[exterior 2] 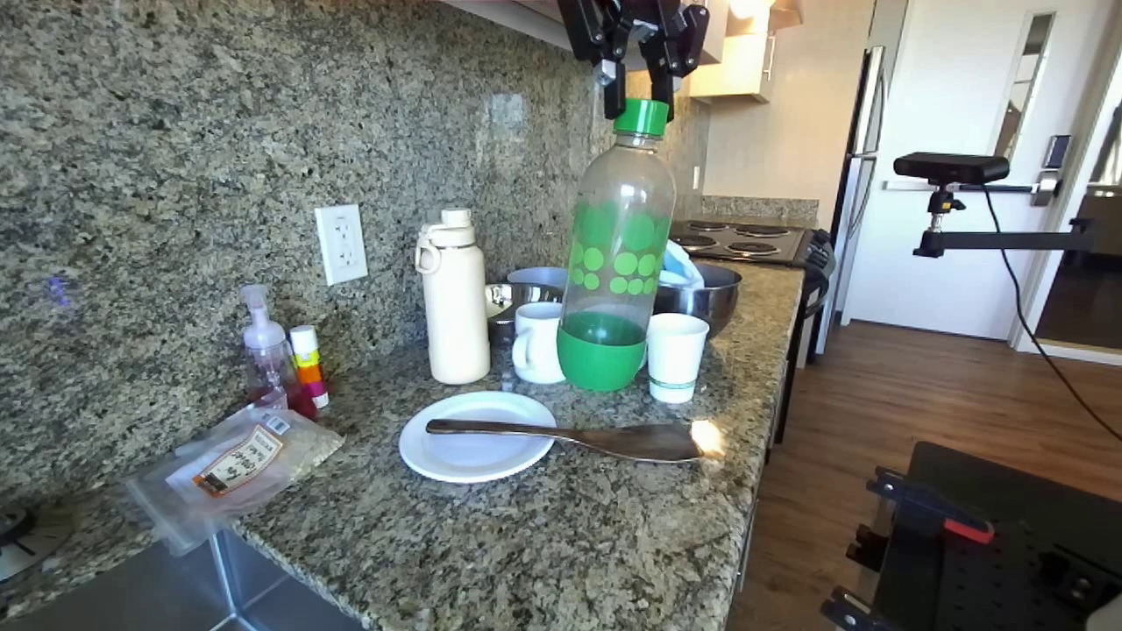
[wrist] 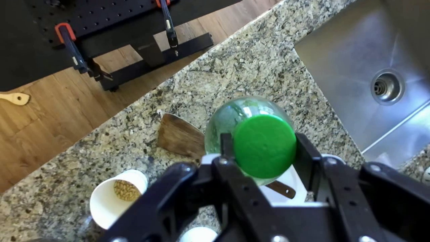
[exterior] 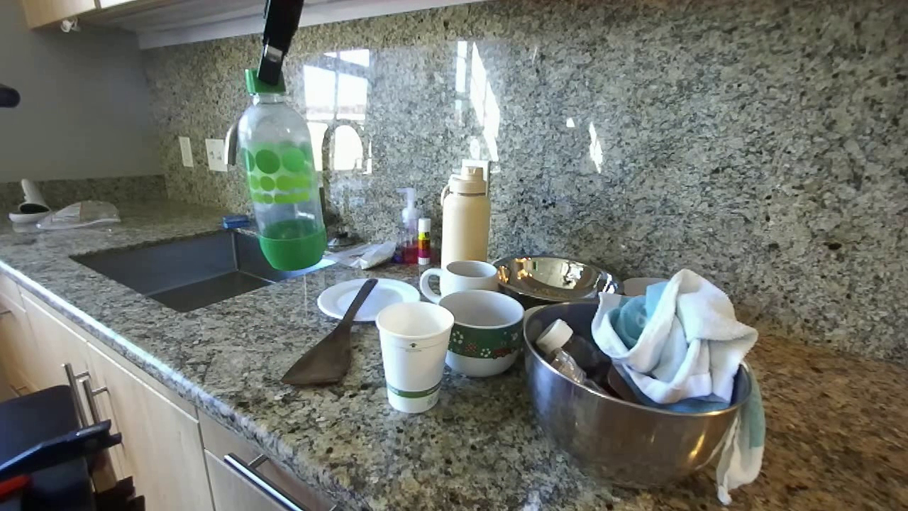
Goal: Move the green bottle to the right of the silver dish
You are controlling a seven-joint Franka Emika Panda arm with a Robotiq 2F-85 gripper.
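Silver dish [exterior: 631, 443] stood w/ towel [exterior: 684, 333] in it. Green bottle [exterior: 282, 177] hung slightly tilted, higher than & well apart from dish. Gripper [exterior 2: 643, 107] jaws stood at cap [wrist: 265, 146] width, pinching it both sides. Est. status: grasp & lift appeared done; carry to dish's R, set-down & release were o/s.

Clear, glossy plastic on the green bottle [exterior: 280, 177], and here's the silver dish [exterior: 624, 443], smooth metal with a bright shine! Soft, matt cloth on the towel [exterior: 677, 344], smooth wood on the spatula [exterior 2: 622, 440], what looks like paper on the cup [exterior: 415, 358]. The stone backsplash [exterior: 695, 142] gleams, polished (it mirrors bright, window-like shapes), while the steel sink [wrist: 342, 64] shows a satin finish.
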